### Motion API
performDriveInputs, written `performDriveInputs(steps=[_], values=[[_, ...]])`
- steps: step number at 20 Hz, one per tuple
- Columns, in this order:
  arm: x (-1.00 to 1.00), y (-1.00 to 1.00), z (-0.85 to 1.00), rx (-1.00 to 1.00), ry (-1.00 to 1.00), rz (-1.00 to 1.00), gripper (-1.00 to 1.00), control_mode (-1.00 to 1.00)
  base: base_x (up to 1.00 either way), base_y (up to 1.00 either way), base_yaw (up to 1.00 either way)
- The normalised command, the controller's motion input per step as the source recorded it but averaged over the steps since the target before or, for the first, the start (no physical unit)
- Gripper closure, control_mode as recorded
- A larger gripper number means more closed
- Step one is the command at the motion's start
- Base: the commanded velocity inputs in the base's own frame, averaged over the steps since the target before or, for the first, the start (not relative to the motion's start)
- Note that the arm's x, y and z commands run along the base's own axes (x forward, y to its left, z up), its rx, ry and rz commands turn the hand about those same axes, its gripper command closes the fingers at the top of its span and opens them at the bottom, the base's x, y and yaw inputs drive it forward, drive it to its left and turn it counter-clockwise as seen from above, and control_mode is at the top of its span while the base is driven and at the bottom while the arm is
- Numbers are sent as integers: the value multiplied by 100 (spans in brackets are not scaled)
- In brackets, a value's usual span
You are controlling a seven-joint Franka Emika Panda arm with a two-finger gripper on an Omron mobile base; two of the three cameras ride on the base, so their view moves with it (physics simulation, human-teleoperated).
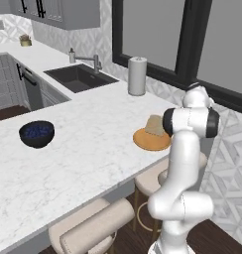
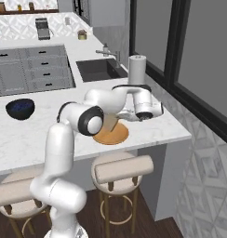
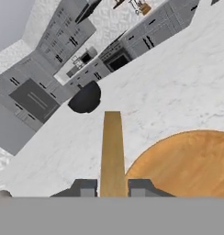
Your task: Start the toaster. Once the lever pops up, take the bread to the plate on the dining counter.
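tan bread (image 3: 112, 151), one slice, in claw (image 3: 112, 188).

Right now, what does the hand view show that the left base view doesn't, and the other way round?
Hand view alone: the claw, its two fingertips pinching the bread edge-on, the slice beside the plate rather than lying on it.

Left base view alone: the paper towel roll, the sink with its faucet, the stools under the overhang, and the arm's elbow covering part of the plate.

Shared: the bread, the orange-brown plate, the black bowl and the white marble dining counter.
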Motion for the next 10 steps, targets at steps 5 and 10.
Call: performDriveInputs(steps=[5,10], values=[[0,45,-42,-13,0,-1,100,-100,0,0,0],[0,7,-38,-11,0,-5,100,-100,0,0,0]])
